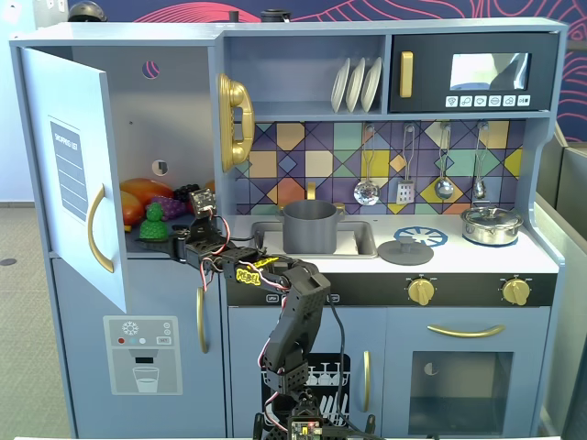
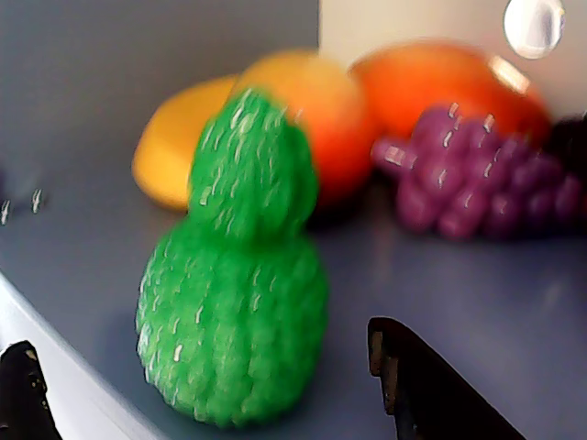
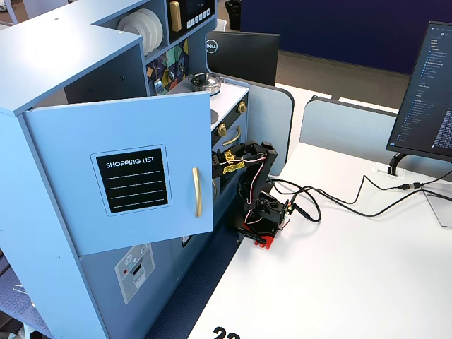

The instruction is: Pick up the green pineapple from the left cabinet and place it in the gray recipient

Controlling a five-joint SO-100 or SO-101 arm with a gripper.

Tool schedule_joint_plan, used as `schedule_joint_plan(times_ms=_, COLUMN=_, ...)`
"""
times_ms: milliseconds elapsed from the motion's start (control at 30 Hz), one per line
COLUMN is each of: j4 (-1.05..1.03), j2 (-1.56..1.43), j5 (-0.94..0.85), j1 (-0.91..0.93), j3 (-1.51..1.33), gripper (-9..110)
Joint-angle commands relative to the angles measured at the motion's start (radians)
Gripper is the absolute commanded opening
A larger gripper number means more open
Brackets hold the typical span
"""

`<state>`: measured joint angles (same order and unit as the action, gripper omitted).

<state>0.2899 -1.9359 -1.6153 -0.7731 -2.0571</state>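
The green pineapple (image 1: 152, 220) (image 2: 238, 284) stands upright near the front edge of the shelf in the left cabinet (image 1: 138, 101), whose door (image 1: 73, 174) (image 3: 141, 176) is swung open. My gripper (image 1: 165, 240) (image 2: 200, 346) is at the shelf's front, open. Its two black fingers (image 2: 431, 390) stand on either side of the pineapple's base with gaps, touching nothing. The gray recipient (image 1: 309, 226) sits in the sink to the right in a fixed view. In the side fixed view the door hides the gripper and the pineapple.
Orange and red fruits (image 2: 312, 119) and a purple grape bunch (image 2: 477, 179) lie just behind the pineapple. A flat gray lid (image 1: 404, 250) and a shiny lidded pot (image 1: 491, 225) rest on the counter. The gold phone (image 1: 234, 119) hangs on the cabinet's right wall.
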Motion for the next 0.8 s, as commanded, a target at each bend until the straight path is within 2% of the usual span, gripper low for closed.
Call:
schedule_joint_plan(times_ms=0, j4=0.035, j2=0.021, j5=0.003, j1=-0.005, j3=0.1, gripper=39)
schedule_joint_plan(times_ms=567, j4=0.064, j2=0.207, j5=-0.005, j1=-0.046, j3=0.272, gripper=35)
schedule_joint_plan(times_ms=633, j4=0.084, j2=0.222, j5=0.009, j1=-0.055, j3=0.285, gripper=24)
schedule_joint_plan(times_ms=700, j4=0.092, j2=0.225, j5=-0.026, j1=-0.061, j3=0.273, gripper=0)
schedule_joint_plan(times_ms=767, j4=0.107, j2=0.227, j5=0.005, j1=-0.061, j3=0.264, gripper=0)
